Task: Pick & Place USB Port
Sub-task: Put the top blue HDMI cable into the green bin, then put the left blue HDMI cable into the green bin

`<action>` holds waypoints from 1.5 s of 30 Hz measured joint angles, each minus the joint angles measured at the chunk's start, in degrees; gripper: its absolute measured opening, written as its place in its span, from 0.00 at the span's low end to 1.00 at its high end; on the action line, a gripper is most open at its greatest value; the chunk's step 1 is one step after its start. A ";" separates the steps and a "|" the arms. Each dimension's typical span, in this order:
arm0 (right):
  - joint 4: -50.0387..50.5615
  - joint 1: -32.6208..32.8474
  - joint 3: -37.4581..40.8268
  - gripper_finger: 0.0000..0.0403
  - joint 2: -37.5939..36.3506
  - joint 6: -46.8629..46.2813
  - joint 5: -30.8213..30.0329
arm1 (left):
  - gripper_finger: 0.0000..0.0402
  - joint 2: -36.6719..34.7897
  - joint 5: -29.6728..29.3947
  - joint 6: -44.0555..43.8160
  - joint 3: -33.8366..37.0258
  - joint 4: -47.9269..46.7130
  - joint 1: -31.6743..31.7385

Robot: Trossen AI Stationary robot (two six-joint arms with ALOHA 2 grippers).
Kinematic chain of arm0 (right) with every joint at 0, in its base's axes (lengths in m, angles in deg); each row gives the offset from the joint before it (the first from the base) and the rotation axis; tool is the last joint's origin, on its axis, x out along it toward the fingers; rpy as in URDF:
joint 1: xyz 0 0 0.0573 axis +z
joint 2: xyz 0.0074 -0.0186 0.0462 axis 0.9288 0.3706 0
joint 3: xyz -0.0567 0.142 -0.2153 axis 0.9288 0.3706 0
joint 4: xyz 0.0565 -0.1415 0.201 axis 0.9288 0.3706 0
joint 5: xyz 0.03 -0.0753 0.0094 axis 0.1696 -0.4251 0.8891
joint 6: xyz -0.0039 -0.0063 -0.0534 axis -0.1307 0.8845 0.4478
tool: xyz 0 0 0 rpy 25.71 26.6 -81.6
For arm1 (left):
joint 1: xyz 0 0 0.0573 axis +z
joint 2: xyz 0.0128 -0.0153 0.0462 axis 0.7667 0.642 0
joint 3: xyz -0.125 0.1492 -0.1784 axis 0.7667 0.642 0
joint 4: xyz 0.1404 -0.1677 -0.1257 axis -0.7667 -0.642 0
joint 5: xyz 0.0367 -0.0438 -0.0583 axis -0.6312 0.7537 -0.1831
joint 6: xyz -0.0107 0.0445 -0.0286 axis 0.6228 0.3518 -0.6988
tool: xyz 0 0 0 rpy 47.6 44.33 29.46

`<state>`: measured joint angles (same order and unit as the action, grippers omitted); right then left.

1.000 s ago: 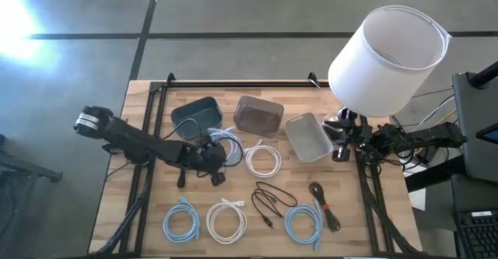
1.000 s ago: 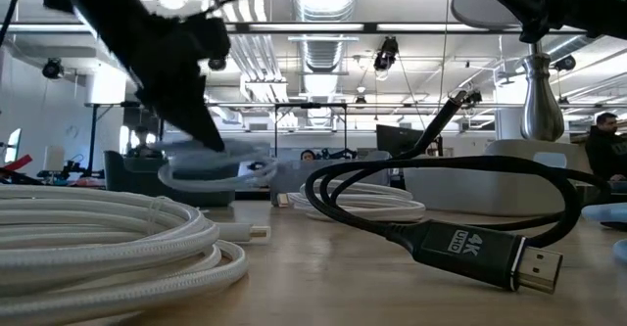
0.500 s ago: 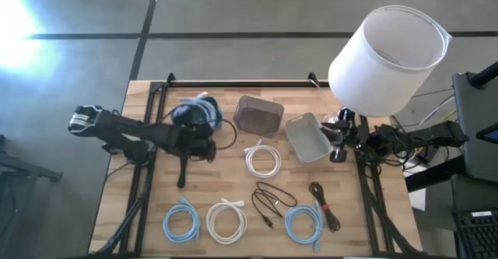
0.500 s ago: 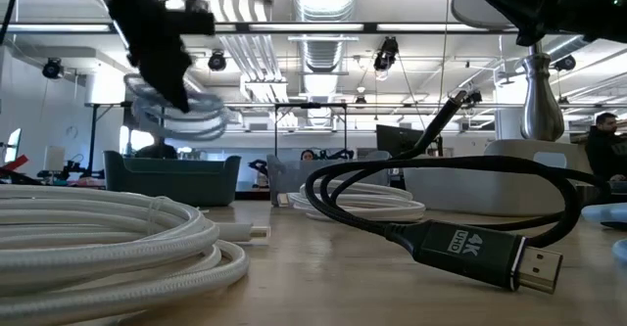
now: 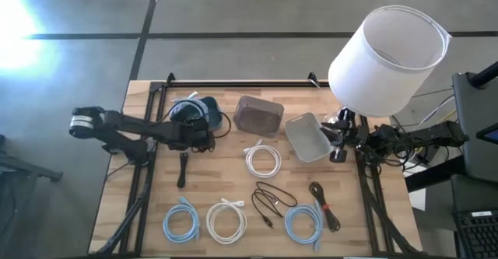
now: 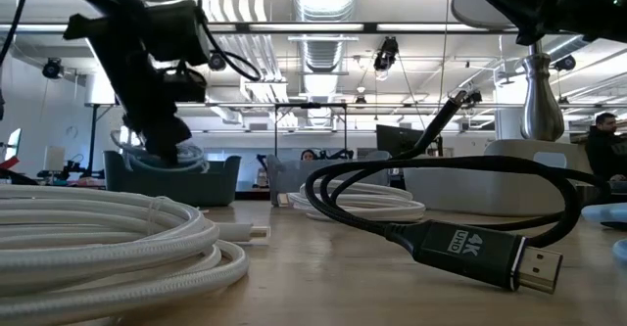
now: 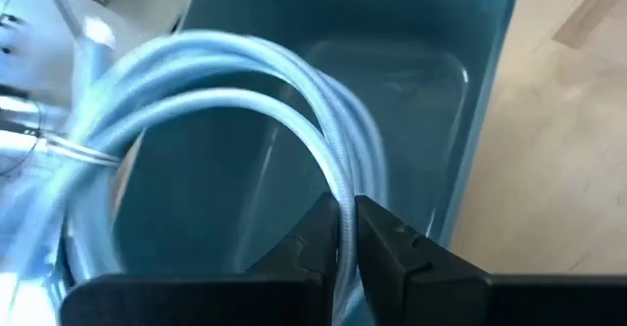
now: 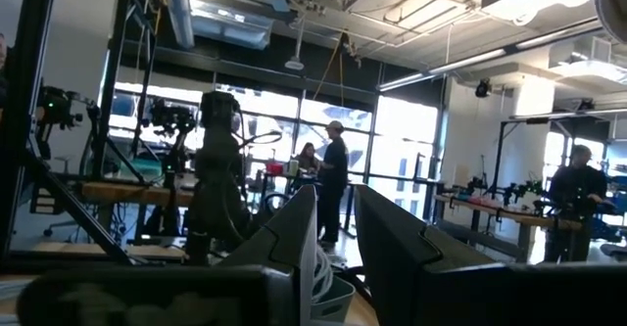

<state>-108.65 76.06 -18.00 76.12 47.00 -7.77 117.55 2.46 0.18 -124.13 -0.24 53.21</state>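
Cable loops hang from my left gripper (image 7: 347, 230): a pale blue coiled cable (image 7: 245, 91), pinched between my two dark fingers (image 7: 312, 238), which stand nearly together with only the cord's thickness between them. Directly beneath my fingertips lies the teal bin (image 7: 411, 81), its open mouth under the coil, and the loops hang over its rim while the strand in my grip rises above it. From above, my left gripper (image 5: 196, 128) sits over the teal bin (image 5: 204, 106) at the back left of the table (image 5: 156, 212), with the coiled cable (image 5: 187, 108) spread over the bin's opening. From table height the same gripper (image 6: 162, 145) hangs just above the bin's rim (image 6: 220, 179).

To my gripper's right stand a brown bin (image 5: 258, 114) and then a grey bin (image 5: 308, 137). Nearer the front edge, well apart from my hand, lie a white coil (image 5: 263, 160), a black cable (image 5: 272, 199), two light blue coils (image 5: 180, 219) (image 5: 303, 225) and another white coil (image 5: 226, 220).

My right gripper (image 8: 331, 230) waits over the table's right side beside the lamp (image 5: 387, 53), holding nothing, with a narrow gap between its fingers.
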 joint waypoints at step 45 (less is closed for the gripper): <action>42.48 0.04 -32.44 0.17 35.49 -20.22 -1.02 | 0.45 0.02 25.76 -9.52 -18.32 -12.01 -30.78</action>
<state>-66.16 76.10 -50.43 111.61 26.79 -8.79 117.57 28.22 -9.34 -142.45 -12.25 22.43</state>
